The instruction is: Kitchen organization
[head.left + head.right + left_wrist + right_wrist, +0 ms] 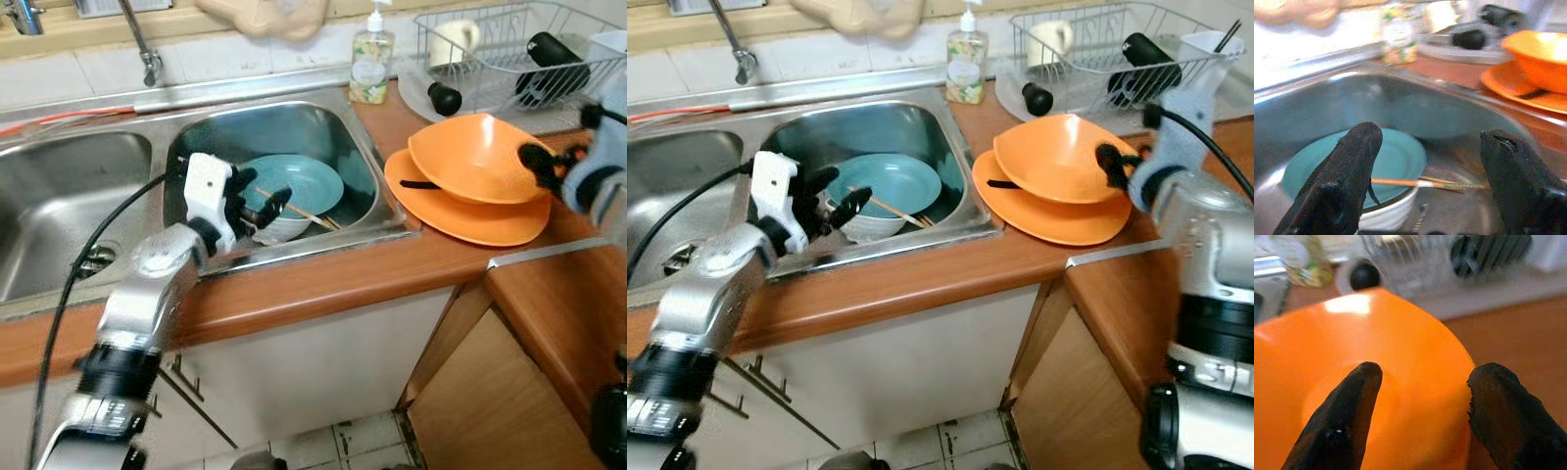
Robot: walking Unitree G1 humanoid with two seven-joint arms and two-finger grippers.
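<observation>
Home kitchen: steel double sink (59, 211), faucet (142, 44), soap bottle (371, 61), dish rack (509, 49), wooden counter (323, 279).

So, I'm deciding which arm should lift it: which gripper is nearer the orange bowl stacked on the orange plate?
Right. The right gripper is open at the rim of the orange bowl, fingers straddling its edge. The left gripper is open over the sink basin, well away.

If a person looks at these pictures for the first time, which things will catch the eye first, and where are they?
The bright orange bowl tilted on a flat orange plate stands out on the brown wooden counter, with the right gripper open at the bowl's rim. Next comes the teal plate resting on a white bowl in the steel sink basin, where the left gripper is open just before them.
</observation>
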